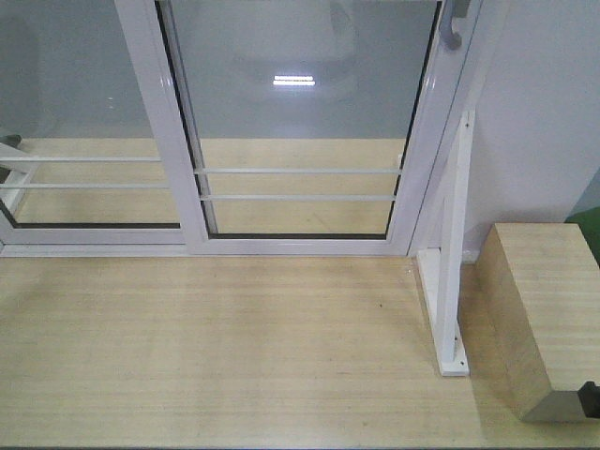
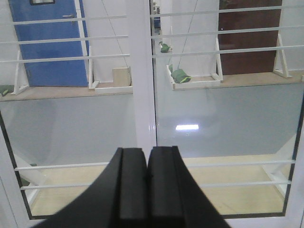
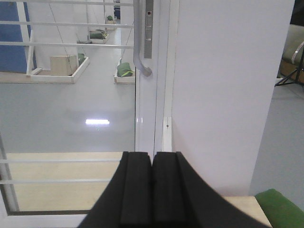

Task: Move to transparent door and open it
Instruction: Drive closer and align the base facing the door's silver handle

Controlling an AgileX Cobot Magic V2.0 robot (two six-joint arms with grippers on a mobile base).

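Right gripper (image 3: 152,159) and left gripper (image 2: 147,154) are hovering, fingers closed on nothing; transparent door (image 1: 300,112) is sitting shut on the wooden floor, handle (image 3: 138,42) untouched.

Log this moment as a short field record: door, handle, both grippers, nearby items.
door: transparent door, seems closed against the right jamb
handle: grey handle, untouched
left: left gripper shut, empty, facing the middle frame posts
right: right gripper shut, empty, below the handle
nearby: white bracket and wooden block, right of the door
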